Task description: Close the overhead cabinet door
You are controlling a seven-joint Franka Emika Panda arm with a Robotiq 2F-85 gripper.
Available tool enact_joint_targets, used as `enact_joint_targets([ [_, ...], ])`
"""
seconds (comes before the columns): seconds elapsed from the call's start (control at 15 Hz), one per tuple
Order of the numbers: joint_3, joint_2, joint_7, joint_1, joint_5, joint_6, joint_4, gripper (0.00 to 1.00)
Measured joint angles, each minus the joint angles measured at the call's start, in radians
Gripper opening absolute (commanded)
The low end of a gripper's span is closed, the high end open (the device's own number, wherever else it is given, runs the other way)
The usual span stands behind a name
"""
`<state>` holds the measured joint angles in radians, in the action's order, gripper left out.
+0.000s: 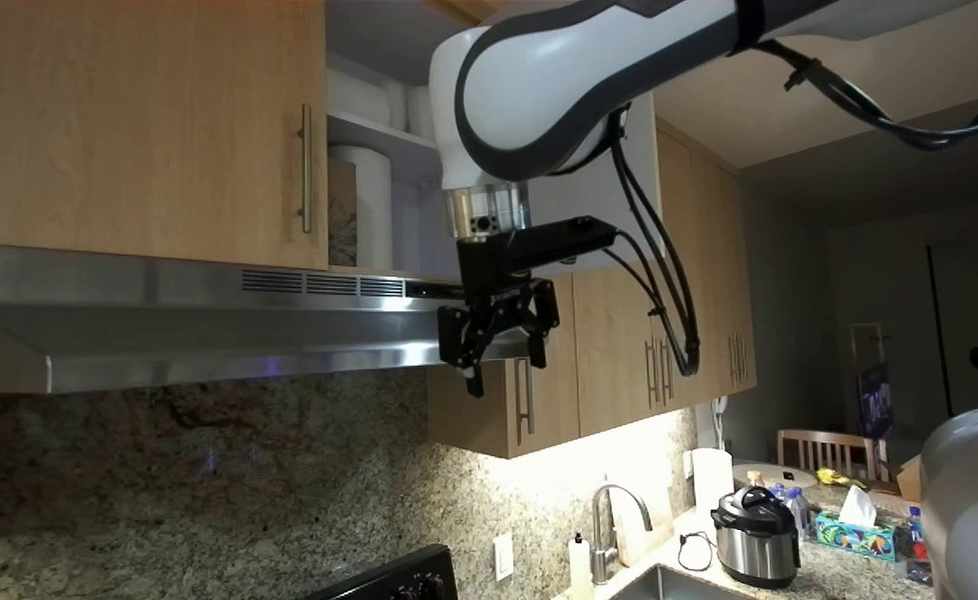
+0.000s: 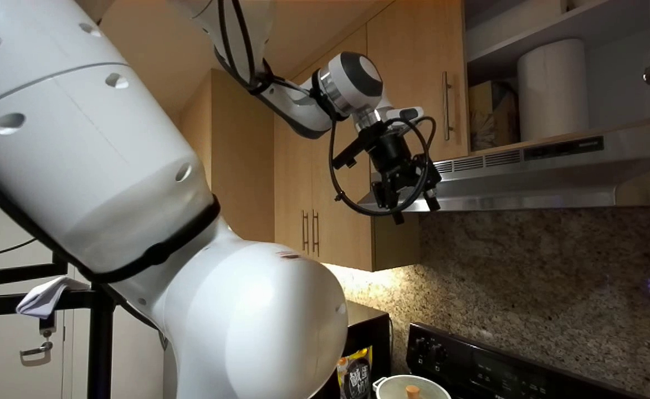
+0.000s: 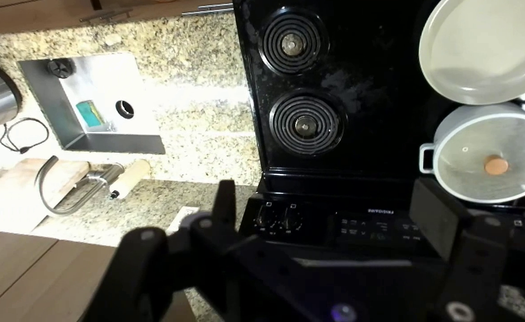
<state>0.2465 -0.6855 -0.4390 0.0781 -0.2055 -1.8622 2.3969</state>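
Granite backsplash (image 1: 205,483) is seen below and left of the gripper (image 1: 505,369). Up and left of it, a closed twin door (image 1: 142,125) is seen, with the range hood (image 1: 197,329) mounted beneath. The gripper's fingers (image 3: 437,217) are spread apart. Above and right of them, the overhead cabinet door (image 1: 593,187) is found standing open, pale inner face shown, partly hidden by the arm (image 1: 576,79). Lower right, a faucet (image 1: 597,542) and cooker (image 1: 758,542) are seen.
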Motion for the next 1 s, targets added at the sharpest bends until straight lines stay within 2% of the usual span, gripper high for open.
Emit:
enact_joint_targets([
  [0.2, -0.017, -0.062, -0.008, -0.025, 0.001, -0.005, 0.0, 1.0],
  [1.0, -0.005, -0.069, -0.009, -0.038, 0.001, -0.006, -0.006, 1.0],
])
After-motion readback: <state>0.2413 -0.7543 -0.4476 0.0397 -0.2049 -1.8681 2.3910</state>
